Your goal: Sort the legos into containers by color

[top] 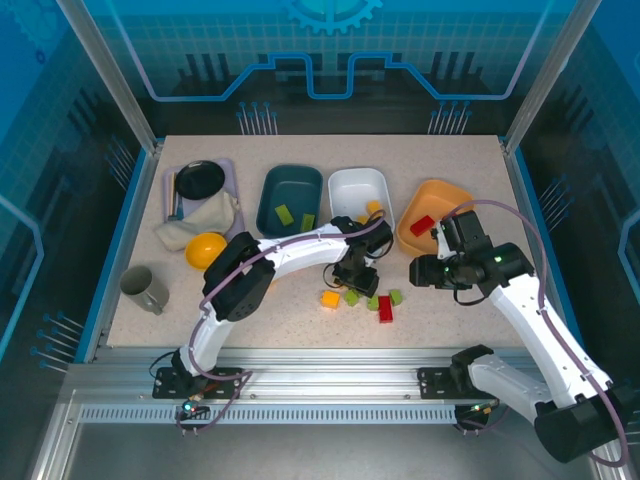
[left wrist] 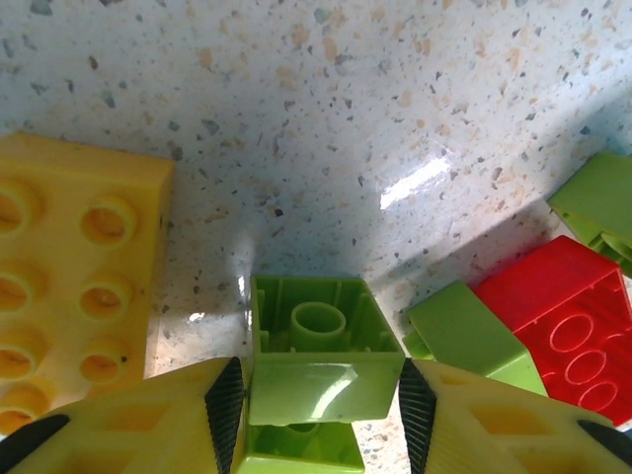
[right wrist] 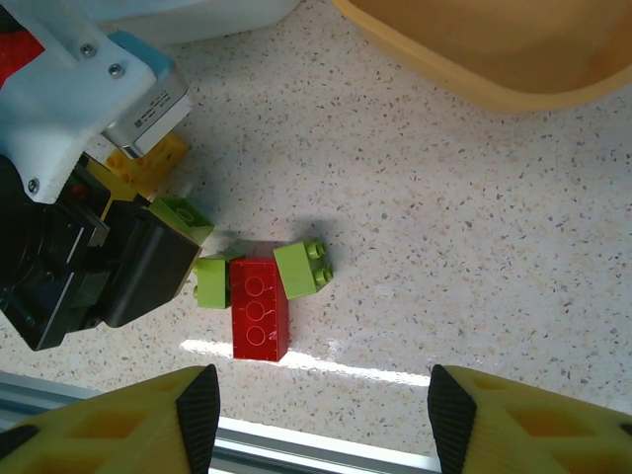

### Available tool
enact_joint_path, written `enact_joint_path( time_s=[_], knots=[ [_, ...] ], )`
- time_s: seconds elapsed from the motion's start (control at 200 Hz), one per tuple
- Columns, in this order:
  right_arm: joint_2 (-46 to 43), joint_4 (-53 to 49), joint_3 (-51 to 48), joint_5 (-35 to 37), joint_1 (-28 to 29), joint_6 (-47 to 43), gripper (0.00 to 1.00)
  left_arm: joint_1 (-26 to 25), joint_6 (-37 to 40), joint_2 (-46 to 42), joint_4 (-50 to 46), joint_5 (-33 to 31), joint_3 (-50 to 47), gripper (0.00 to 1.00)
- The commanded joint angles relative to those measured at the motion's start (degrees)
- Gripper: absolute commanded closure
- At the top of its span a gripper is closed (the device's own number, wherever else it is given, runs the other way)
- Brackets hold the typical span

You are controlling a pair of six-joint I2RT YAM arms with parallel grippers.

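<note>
Three trays sit at the back in top view: teal tray w/ green pieces, white tray w/ a yellow one, orange tray w/ a red one. Loose bricks lie in front, w/ left gripper down among them and right gripper near the orange tray. Left wrist: fingers close in on a green brick at its flat side walls; yellow brick one side, red brick the other. Prob. light, stiff, slick plastic, so flat walls beat studs. Right wrist: jaws wide apart, empty, off to one side of the red brick.
</note>
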Motion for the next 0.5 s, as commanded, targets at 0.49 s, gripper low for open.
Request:
enact_joint_path(
  time_s=[0.49],
  knots=[
    [-0.9,4.3,0.3,-7.3,-0.9,-1.0,0.43,1.6,-2.2,-6.9,-3.4,-9.7,3.4,0.7]
  ],
)
